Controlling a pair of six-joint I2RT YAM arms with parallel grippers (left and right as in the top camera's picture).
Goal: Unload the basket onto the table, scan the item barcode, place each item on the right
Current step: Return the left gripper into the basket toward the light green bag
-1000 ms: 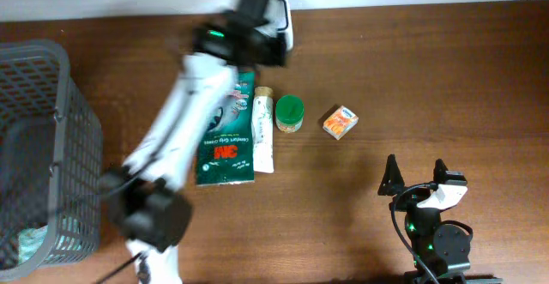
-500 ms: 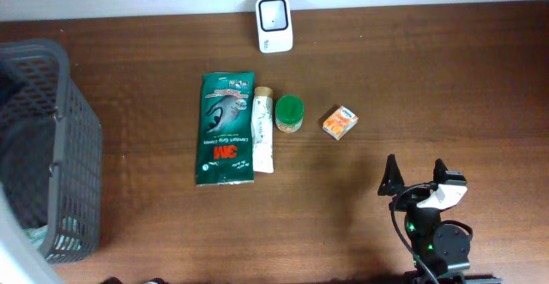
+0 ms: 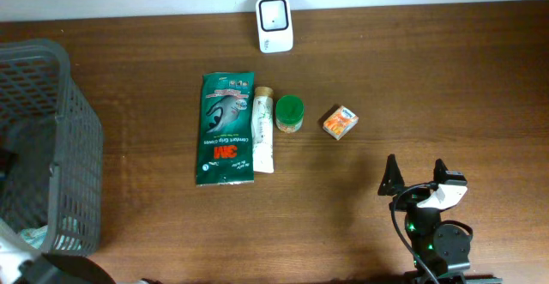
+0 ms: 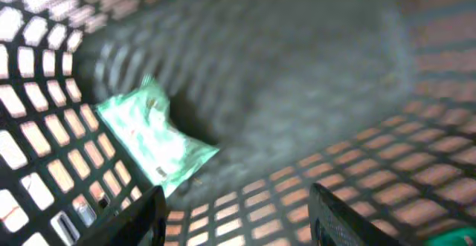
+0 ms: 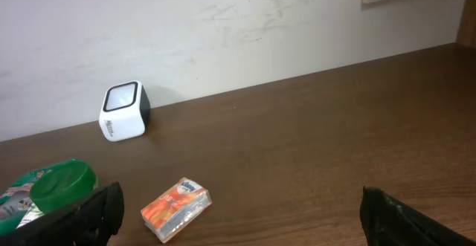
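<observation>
Left fingers (image 4: 137, 218) moved into basket (image 3: 79, 160), parted over green packet (image 4: 155, 146), right fingers (image 5: 78, 218) wide.

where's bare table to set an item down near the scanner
Bare wood lies right of the scanner and orange box, out to the table edge; also between the basket and glove pack, and the front strip toward the right tool. Crowded: glove pack, tube and green jar lie side by side mid-table.

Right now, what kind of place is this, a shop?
Likely a pretend shop checkout on a wooden table: a white barcode scanner, small goods like the green glove pack and orange box, and a grey mesh basket.
</observation>
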